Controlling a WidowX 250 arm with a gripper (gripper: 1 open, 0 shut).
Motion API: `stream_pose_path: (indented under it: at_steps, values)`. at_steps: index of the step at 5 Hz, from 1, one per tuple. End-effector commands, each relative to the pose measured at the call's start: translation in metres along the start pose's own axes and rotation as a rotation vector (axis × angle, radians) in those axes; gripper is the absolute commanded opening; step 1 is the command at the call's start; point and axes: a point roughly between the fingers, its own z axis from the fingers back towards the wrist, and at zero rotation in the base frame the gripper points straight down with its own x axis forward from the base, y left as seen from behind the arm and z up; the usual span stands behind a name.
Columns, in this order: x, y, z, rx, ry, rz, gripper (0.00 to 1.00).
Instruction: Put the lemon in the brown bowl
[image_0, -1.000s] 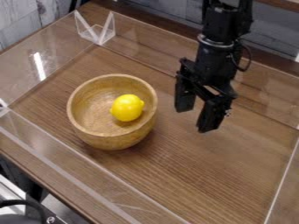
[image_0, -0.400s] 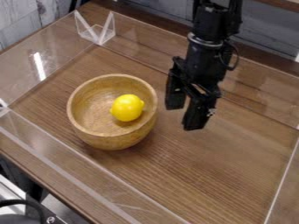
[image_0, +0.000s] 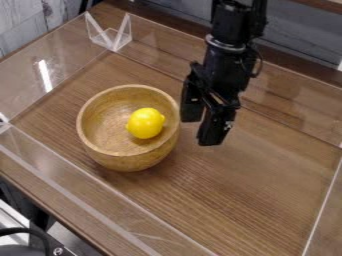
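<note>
The bright yellow lemon (image_0: 146, 123) lies inside the brown bowl (image_0: 100, 145), a round light-wood bowl on the left half of the table. My black gripper (image_0: 202, 116) hangs just right of the bowl's rim, pointing steeply down. Its two fingers stand apart with nothing between them. It touches neither the bowl nor the lemon.
A clear plastic wall (image_0: 54, 60) rings the wooden table top (image_0: 254, 190). A small clear stand (image_0: 108, 32) sits at the back left corner. The table's front edge runs along the lower left.
The open gripper has drifted left toward the bowl and rolled slightly. The lemon and bowl have stayed put.
</note>
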Motion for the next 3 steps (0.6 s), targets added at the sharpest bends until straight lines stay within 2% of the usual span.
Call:
stream_pose_path:
  at_steps: [1,3]
  values:
    - [-0.007,0.005,0.019,0.042,-0.055,-0.008,1.00]
    - [-0.018,0.012,0.020,0.066,-0.050,-0.062,1.00]
